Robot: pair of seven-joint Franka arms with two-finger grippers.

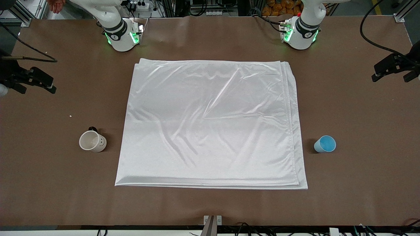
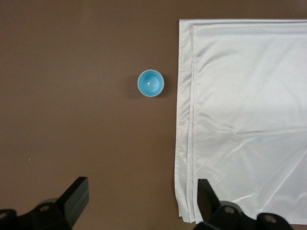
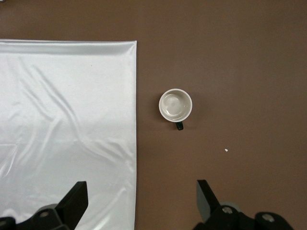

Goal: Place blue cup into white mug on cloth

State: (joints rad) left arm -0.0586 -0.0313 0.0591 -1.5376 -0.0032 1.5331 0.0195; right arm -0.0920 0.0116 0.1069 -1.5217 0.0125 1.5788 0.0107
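Observation:
The blue cup (image 1: 325, 144) stands upright on the brown table beside the cloth (image 1: 210, 124), toward the left arm's end. It also shows in the left wrist view (image 2: 151, 83). The white mug (image 1: 92, 141) stands upright beside the cloth toward the right arm's end, with its dark handle toward the robots, and also shows in the right wrist view (image 3: 175, 104). My left gripper (image 2: 142, 186) hangs open and empty high over the table, apart from the cup. My right gripper (image 3: 142, 188) hangs open and empty high over the cloth's edge (image 3: 135, 143), apart from the mug.
The cloth's layered edge (image 2: 184, 143) lies beside the cup. A small white crumb (image 1: 70, 115) lies on the table near the mug. Both arm bases stand at the table's back edge. The grippers show as dark shapes at the front view's sides (image 1: 393, 77) (image 1: 34, 87).

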